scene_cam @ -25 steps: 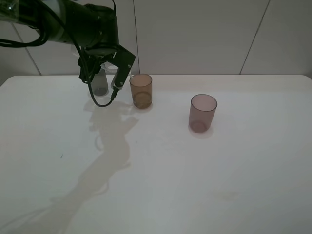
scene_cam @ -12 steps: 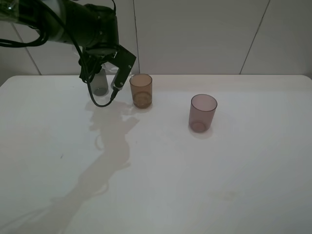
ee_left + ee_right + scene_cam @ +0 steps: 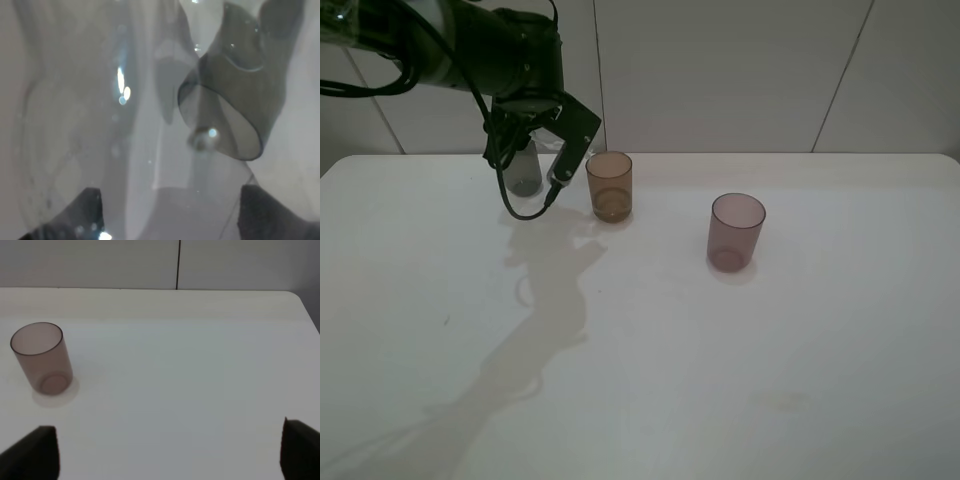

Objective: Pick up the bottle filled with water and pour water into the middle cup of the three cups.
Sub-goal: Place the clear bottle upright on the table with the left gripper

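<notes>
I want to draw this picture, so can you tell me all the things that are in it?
table: one, white, under everything.
wall: one, white panels, behind the table.
grey cup: one, smoky grey, far left of the table, partly hidden by the left gripper.
amber cup: one, orange-brown, upright, the middle one of the three cups.
purple cup: one, mauve, upright, to the right of the amber cup and nearer the front.
bottle: one, clear, between the jaws of the left gripper, next to the grey cup.
left gripper: one, black, jaws shut on the bottle.
right gripper: one, black, jaws open with nothing in them, seen only in its own wrist view.
</notes>
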`<action>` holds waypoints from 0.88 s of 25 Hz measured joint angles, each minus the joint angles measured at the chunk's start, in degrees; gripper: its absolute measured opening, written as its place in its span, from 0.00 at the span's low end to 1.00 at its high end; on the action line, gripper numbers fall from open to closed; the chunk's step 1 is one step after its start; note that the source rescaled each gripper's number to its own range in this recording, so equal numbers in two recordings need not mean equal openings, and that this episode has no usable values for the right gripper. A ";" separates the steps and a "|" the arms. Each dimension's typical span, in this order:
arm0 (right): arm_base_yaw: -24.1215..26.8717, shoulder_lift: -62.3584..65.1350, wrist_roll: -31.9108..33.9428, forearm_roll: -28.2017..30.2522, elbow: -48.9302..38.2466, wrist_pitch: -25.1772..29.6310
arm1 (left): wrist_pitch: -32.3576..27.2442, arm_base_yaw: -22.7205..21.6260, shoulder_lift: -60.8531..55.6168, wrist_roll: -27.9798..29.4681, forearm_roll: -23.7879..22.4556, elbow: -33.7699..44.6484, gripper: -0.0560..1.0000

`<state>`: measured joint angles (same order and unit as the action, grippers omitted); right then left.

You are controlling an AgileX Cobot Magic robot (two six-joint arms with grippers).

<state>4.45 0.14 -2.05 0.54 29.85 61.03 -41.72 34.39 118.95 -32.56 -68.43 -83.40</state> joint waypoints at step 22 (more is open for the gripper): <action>0.00 0.00 0.00 0.00 0.00 0.00 | 3.01 0.00 -4.66 8.90 14.89 0.00 0.06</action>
<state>4.45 0.14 -2.05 0.54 29.85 61.03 -38.71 34.39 114.29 -23.66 -53.53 -83.40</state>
